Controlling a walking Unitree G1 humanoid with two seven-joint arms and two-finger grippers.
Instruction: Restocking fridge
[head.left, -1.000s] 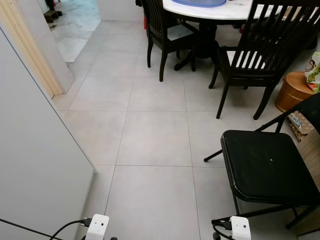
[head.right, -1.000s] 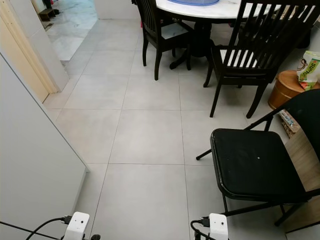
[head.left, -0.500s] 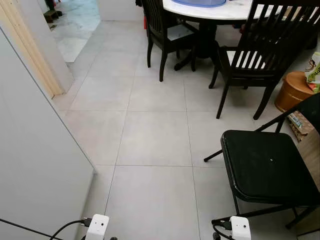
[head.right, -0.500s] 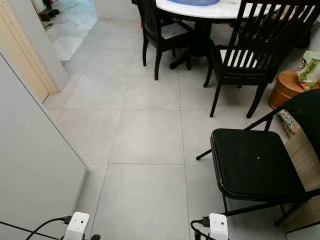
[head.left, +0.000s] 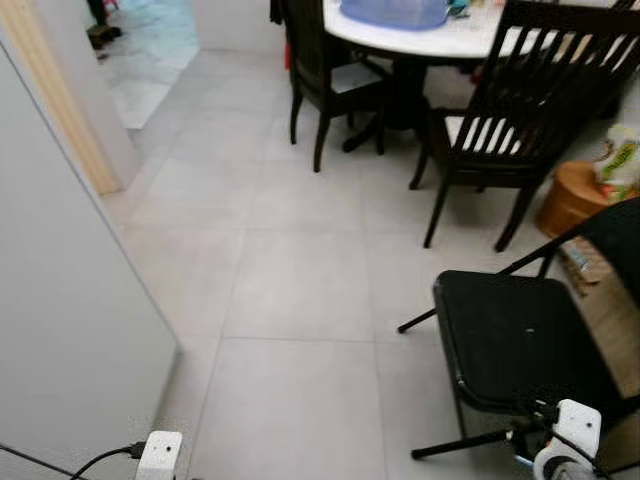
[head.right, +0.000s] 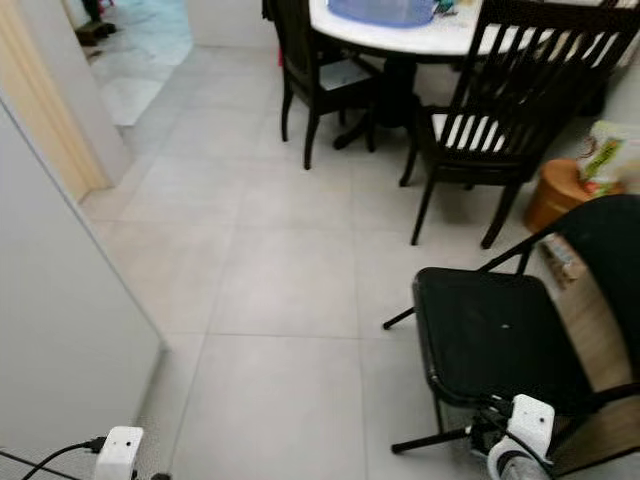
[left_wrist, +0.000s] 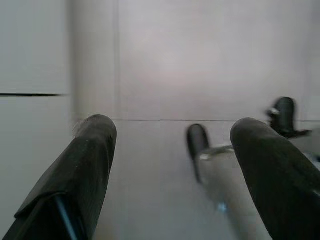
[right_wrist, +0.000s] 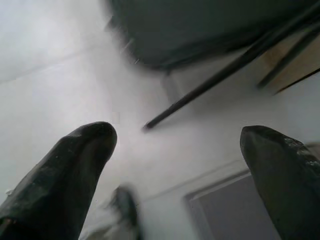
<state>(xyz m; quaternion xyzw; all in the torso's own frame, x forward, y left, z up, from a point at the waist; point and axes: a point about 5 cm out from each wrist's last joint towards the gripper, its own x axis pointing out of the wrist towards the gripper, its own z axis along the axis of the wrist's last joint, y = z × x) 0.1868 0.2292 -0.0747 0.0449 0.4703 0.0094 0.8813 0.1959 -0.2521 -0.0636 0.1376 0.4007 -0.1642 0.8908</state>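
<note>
Grey floor tiles (head.left: 300, 290) are stretching out ahead, and both grippers are hanging low over them with nothing held. Left gripper (left_wrist: 172, 165) is showing its two black fingers (left_wrist: 85, 170) spread wide apart, empty, pointing down at bare tile; beyond its tips something dark and a silvery limb are showing, blurred, possibly the robot's own leg and foot. Beside that gripper, on the robot's left, a large pale grey panel (head.left: 60, 300) is standing, perhaps the fridge's side, though that is hard to confirm from here. Right gripper (right_wrist: 180, 165) is likewise spread wide and gripping nothing, its fingers framing the floor and the black folding chair (head.left: 520, 340) just ahead of it; the chair's seat and thin metal legs are smearing in the wrist view. From the head views, the white wrist housing of the right arm (head.left: 570, 425) is sitting against the chair's front edge, while the left arm's housing (head.left: 160, 455) is sitting low by the panel with a black cable trailing off it.

Farther off beyond the right gripper, a round white table (head.left: 440, 35) is carrying a blue dome-shaped food cover. Dark wooden chairs (head.left: 500, 110) are ringing the table. Beyond the folding chair, a brown round container (head.left: 572, 195) is standing, with a green and white packet (head.left: 620, 160) just above it.
</note>
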